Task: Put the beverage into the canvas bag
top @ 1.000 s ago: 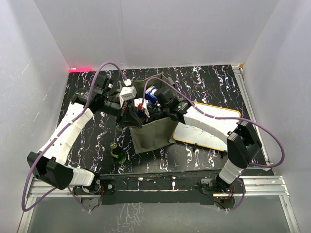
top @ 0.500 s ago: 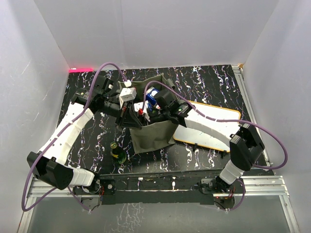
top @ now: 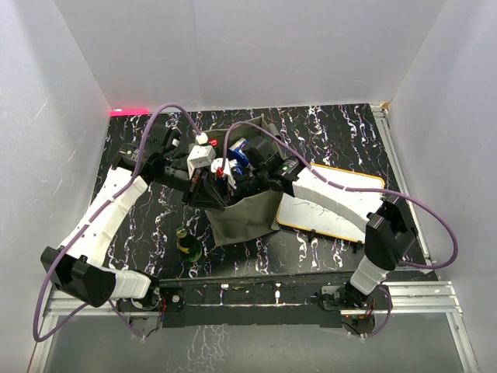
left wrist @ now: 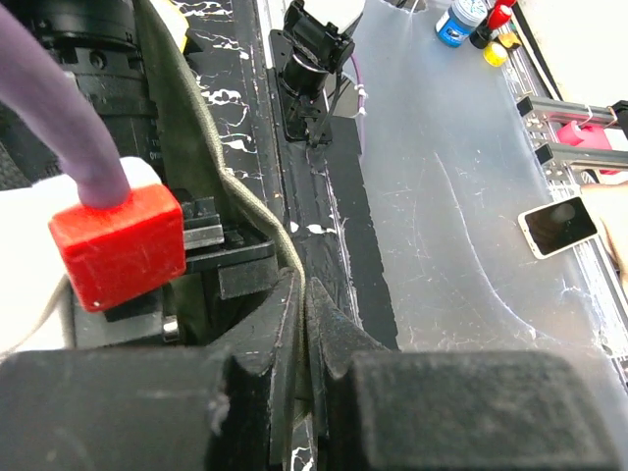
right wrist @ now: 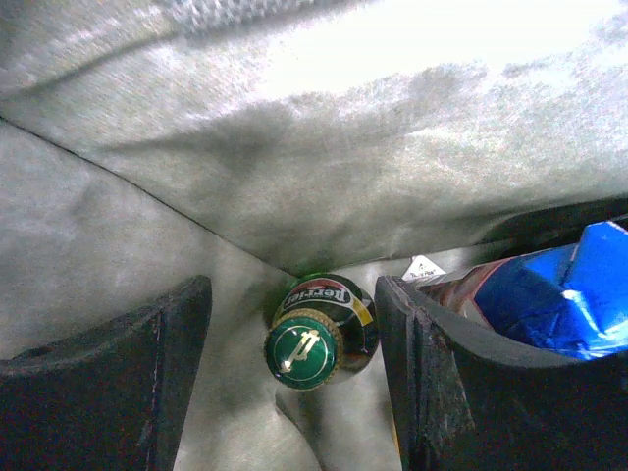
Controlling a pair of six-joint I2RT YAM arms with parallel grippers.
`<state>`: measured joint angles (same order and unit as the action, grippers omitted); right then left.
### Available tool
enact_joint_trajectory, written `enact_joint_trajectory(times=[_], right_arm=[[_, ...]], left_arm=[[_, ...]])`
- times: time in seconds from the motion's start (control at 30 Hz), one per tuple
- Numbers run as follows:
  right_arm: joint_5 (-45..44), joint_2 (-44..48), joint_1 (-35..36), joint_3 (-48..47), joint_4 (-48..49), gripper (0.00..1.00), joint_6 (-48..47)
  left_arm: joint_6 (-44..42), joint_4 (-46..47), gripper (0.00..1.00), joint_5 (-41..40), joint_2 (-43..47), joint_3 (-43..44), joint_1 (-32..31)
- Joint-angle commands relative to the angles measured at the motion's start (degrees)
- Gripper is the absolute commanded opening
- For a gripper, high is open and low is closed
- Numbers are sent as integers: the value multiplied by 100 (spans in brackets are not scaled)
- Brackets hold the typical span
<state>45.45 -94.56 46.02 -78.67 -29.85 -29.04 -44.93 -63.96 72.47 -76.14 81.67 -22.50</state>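
1. A second green bottle (top: 186, 245) stands on the surface (top: 342, 132), near the canvas bag (top: 248, 221) but outside it.
2. The left hand (left wrist: 302, 314) is clamped on the bag's rim, likely to hold the mouth wide.
3. The right hand (right wrist: 292, 304), inside the bag, has its fingers apart. The beverage (right wrist: 312, 339) stands upright on the bag's floor beyond them, free of both.

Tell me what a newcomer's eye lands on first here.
The canvas bag stands in the middle of the table, the left gripper pinching its rim. Inside, a green Perrier bottle stands free between the open fingers of the right gripper, beside a blue packet. A second green bottle stands on the table left of the bag.
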Motion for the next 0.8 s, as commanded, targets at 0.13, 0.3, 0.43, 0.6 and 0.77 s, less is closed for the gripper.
enact_joint_trajectory(times=[0.13,0.3,0.43,0.6,0.77], right_arm=[[660,180,3,-678,-317,72,210],[762,271,-155,-842,-334,72,284],[708,325,-220,-936,-362,72,285],[672,398,-333,-978,-360,72,314],[683,514,-446,-1099,-357,72,407]], left_arm=[[-357,-243,9,681,238,123,124],[-466,-351,22,877,268,213,225],[-601,-474,34,954,300,289,300],[-857,-657,48,1087,395,394,457],[-1000,-782,61,1127,579,483,776]])
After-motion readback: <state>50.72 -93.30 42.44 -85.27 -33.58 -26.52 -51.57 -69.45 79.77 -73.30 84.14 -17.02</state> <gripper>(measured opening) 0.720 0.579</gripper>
